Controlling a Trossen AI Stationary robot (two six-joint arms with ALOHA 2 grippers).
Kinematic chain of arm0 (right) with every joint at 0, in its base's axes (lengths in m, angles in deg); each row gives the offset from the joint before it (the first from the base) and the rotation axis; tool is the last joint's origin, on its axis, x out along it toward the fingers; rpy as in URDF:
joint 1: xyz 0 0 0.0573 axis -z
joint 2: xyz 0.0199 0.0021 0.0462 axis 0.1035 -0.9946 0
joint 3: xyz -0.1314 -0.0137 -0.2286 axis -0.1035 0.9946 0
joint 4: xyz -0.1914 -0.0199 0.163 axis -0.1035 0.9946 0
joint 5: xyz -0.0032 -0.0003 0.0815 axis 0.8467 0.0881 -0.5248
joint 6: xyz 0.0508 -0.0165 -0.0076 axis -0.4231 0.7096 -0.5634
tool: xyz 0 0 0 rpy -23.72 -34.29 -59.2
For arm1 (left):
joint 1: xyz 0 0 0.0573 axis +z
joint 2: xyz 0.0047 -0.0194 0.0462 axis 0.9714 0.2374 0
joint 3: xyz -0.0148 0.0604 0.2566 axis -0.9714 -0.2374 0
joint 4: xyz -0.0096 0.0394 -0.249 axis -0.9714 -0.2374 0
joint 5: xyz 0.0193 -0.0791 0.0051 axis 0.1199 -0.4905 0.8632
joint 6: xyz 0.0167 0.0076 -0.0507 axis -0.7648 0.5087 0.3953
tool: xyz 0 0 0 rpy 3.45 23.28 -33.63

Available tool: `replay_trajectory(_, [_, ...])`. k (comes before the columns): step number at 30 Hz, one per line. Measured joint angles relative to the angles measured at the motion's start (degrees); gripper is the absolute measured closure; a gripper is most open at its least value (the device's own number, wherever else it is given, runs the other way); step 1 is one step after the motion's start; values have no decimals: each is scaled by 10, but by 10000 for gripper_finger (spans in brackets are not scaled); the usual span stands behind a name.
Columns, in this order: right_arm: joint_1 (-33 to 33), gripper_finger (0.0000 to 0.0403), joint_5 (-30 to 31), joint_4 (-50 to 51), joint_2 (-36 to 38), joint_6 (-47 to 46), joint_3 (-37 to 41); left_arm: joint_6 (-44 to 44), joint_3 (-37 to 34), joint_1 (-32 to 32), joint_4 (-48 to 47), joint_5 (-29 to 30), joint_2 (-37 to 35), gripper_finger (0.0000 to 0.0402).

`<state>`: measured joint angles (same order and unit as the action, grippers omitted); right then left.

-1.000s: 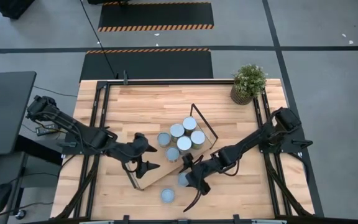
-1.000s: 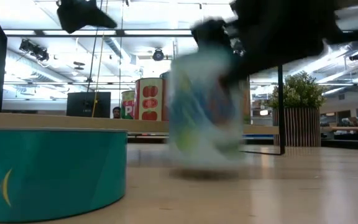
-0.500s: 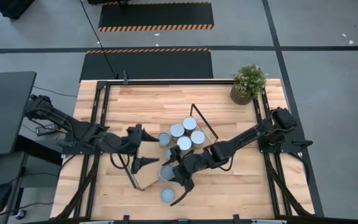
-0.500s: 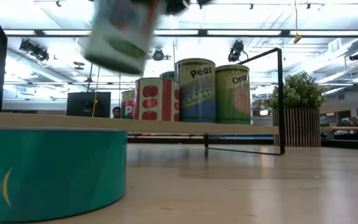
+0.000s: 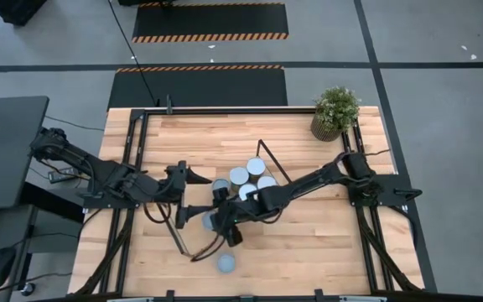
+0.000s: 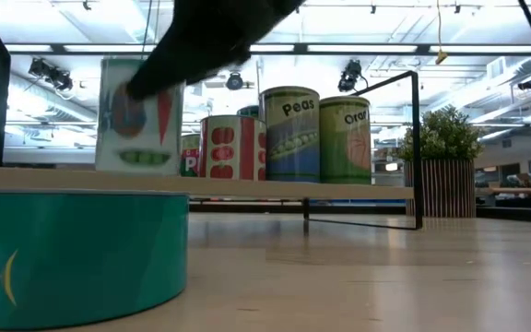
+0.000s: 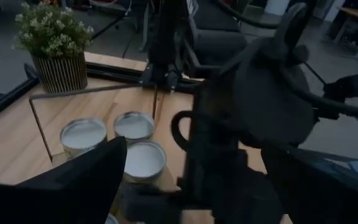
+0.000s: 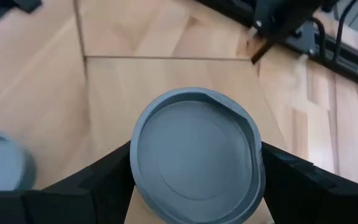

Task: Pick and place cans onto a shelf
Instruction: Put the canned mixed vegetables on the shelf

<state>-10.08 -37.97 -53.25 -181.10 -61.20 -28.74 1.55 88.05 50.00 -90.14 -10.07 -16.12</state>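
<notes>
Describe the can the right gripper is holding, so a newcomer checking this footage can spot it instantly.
Start at the shelf, the light-wood board raised slantwise above the table's near half. A cluster of cans stands toward its far end. The held can sits apart from them at the near end, clamped in the right gripper; in the low view its label shows vegetables.

A round grey can top point(image 8: 196, 148) is filling the middle of the frame, with the right gripper's point(image 8: 194, 180) two dark fingers point(image 8: 98, 180) pressing against its opposite sides. Beneath it, a light wooden board point(image 8: 135, 87) is raised above the tabletop point(image 8: 30, 81). Another can's edge point(image 8: 2, 163) is showing blurred nearby.
</notes>
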Motion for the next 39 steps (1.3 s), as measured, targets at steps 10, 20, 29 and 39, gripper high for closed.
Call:
replay_trajectory(10, [16,95,0,14,3,-9,6,12,0,1,-7,4,1,24])
replay_trajectory(20, [16,51,11,40,8,-6,3,12,0,1,-7,5,1,24])
replay_trajectory(29, [9,49,20,41,14,3,3,23,0,1,-14,5,1,24])
replay_trajectory(39, [7,48,18,65,27,6,2,24,0,1,-19,14,1,24])
